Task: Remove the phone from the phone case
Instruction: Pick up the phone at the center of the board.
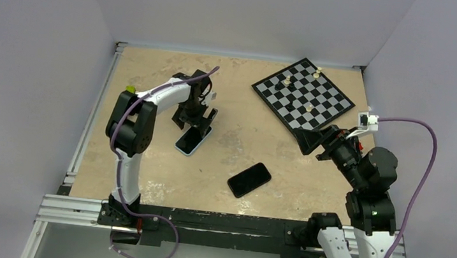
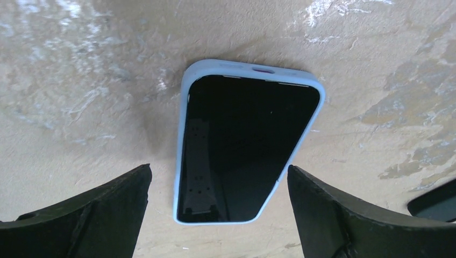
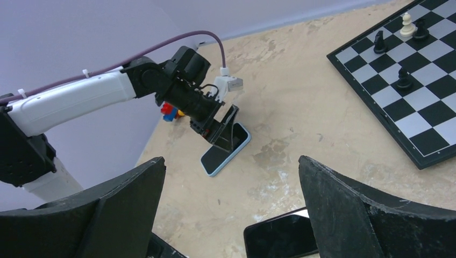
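Overhead, my left claw (image 1: 196, 120) hangs over the blue phone case (image 1: 192, 140) on the worktop (image 1: 144, 171). Left wrist: claw released, case between its fingers (image 2: 80, 215), probably the phone (image 2: 242, 145) inside. Right wrist: right claw (image 3: 231, 161) released, black handset (image 3: 279, 236) below.

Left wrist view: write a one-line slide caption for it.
Open left gripper poised above the light-blue phone case lying flat on the tan table.

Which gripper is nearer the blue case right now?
Left. The left gripper hangs directly over the blue case, jaws open. The right gripper is well off to its right, near the chessboard.
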Controlling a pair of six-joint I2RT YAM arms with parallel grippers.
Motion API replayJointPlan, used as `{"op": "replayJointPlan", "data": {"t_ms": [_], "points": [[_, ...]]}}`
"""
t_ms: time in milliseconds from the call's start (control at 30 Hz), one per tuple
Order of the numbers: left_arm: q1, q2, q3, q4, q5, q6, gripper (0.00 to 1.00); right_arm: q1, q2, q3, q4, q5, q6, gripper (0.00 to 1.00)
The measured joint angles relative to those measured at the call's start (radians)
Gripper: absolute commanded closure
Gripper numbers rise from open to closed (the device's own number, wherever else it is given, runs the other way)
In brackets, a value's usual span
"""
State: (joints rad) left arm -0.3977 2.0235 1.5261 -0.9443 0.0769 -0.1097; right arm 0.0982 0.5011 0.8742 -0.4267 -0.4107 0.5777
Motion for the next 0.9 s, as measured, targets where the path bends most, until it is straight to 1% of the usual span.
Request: {"op": "replayJointPlan", "data": {"t_ms": [233, 533, 700, 767, 867, 900], "points": [[-0.011, 0.051, 0.015, -0.008, 0.013, -0.002, 0.01, 0.000, -0.017, 0.000, 0.001, -0.001, 0.007, 0.02], [-0.052, 0.096, 0.064, -0.061, -0.042, -0.012, 0.12, 0.000, -0.026, 0.000, 0.001, -0.001, 0.026, 0.04], [-0.080, 0.103, 0.068, -0.068, -0.088, -0.016, 0.18, 0.000, -0.026, 0.000, -0.003, 0.006, 0.033, 0.08], [-0.089, 0.104, 0.068, -0.071, -0.093, -0.019, 0.25, 0.000, -0.024, 0.000, -0.011, 0.012, 0.034, 0.09], [-0.097, 0.104, 0.068, -0.074, -0.095, -0.018, 0.43, 0.001, -0.011, 0.000, -0.025, 0.029, 0.034, 0.09], [-0.100, 0.104, 0.069, -0.075, -0.093, -0.015, 0.50, 0.002, -0.003, -0.001, -0.030, 0.035, 0.033, 0.09]]}}
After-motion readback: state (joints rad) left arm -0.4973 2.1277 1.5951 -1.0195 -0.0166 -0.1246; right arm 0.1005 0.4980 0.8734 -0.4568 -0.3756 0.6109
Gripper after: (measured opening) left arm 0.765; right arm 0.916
